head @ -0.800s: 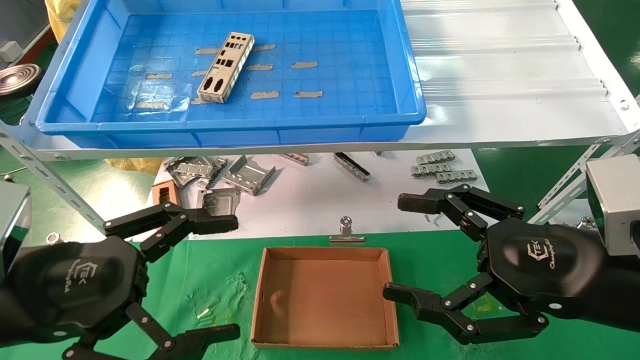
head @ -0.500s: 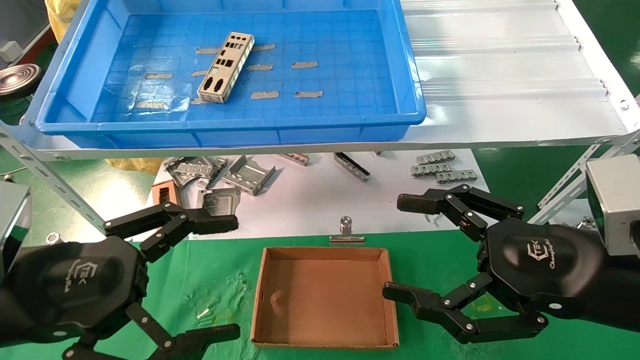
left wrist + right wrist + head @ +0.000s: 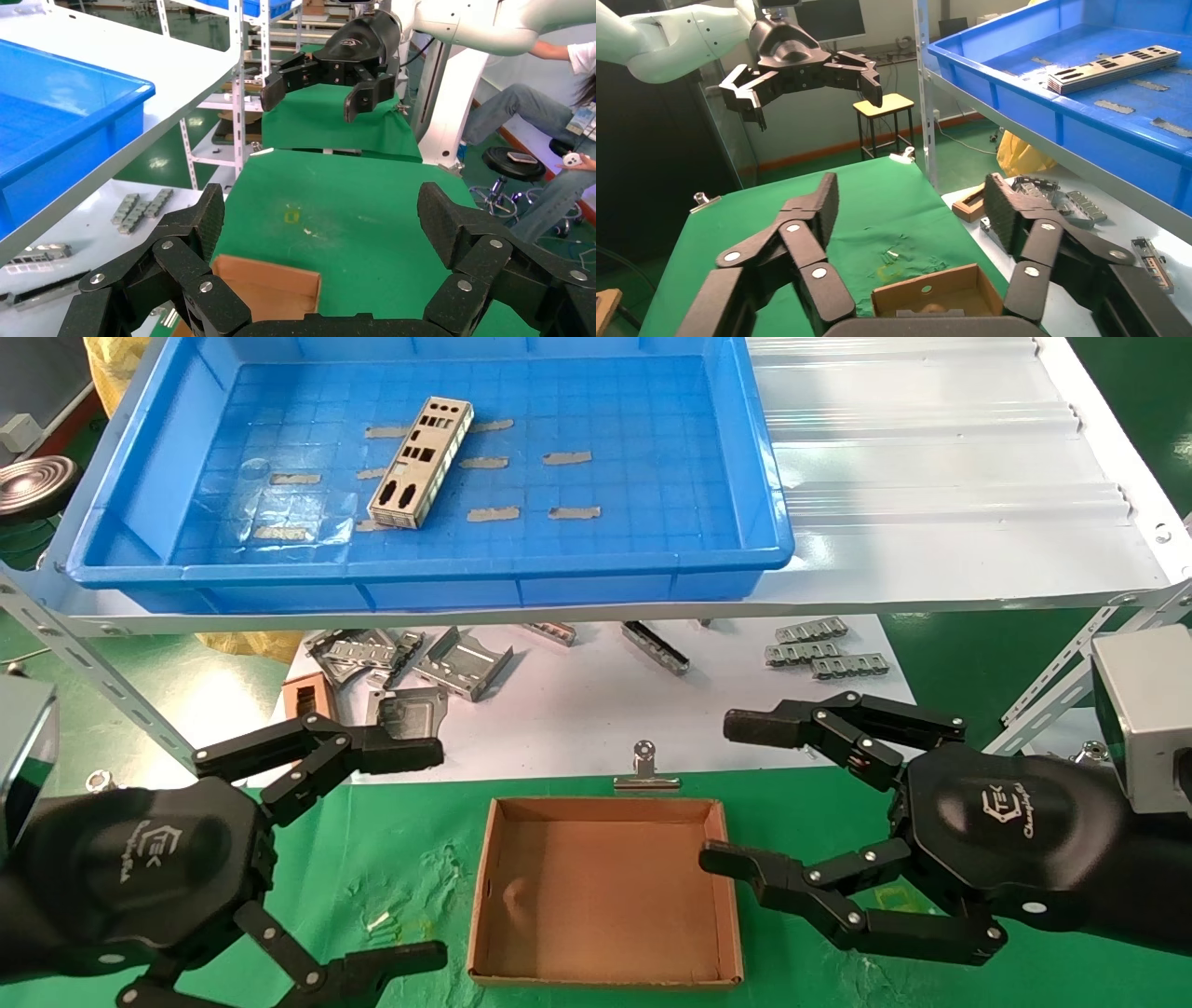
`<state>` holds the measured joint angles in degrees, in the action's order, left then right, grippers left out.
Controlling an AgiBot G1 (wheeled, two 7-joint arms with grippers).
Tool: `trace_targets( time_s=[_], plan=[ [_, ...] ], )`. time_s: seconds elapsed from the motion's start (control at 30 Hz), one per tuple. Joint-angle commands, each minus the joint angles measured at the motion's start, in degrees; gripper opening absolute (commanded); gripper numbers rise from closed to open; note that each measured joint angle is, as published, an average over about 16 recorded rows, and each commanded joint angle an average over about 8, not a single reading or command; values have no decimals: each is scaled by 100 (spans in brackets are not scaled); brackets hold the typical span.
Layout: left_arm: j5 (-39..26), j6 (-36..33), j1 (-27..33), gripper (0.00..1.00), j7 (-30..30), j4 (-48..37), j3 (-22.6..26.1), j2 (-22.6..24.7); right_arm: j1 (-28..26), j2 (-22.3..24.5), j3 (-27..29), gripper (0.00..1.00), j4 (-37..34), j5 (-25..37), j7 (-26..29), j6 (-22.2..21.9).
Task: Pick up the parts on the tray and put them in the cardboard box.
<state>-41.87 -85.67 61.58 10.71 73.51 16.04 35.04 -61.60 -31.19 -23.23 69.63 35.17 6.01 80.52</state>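
A small stack of silver-grey punched plates lies on the gridded floor of the blue tray on the raised shelf; it also shows in the right wrist view. The empty cardboard box sits on the green cloth between my arms, also seen in the left wrist view and the right wrist view. My left gripper is open and empty, left of the box. My right gripper is open and empty at the box's right wall.
Bent brackets, slotted strips and a small brown frame piece lie on the white sheet under the shelf. A metal binder clip sits just behind the box. Shelf struts run down on both sides.
My right gripper has closed a little, its lower finger now reaching over the box's right wall. The left arm, the plates and the box have not moved.
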Motion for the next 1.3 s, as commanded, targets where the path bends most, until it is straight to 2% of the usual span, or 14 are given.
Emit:
trace_targets(
  time_s=[0.03, 0.87, 0.97, 1.1, 1.3],
  plan=[
    [0, 0, 0, 100, 0, 0, 0, 0, 0, 0, 0, 0, 0, 0, 0, 0],
    [-7, 20, 120, 100, 51, 11, 3, 28, 0, 0, 0, 0, 0, 0, 0, 0],
    [-105, 116, 397, 100, 152, -39, 23, 84, 0, 0, 0, 0, 0, 0, 0, 0],
    [-538, 362, 1035, 100, 279, -299, 154, 283, 0, 0, 0, 0, 0, 0, 0, 0],
    [-1572, 776, 2264, 100, 340, -1398, 579, 929, 0, 0, 0, 0, 0, 0, 0, 0]
  ],
)
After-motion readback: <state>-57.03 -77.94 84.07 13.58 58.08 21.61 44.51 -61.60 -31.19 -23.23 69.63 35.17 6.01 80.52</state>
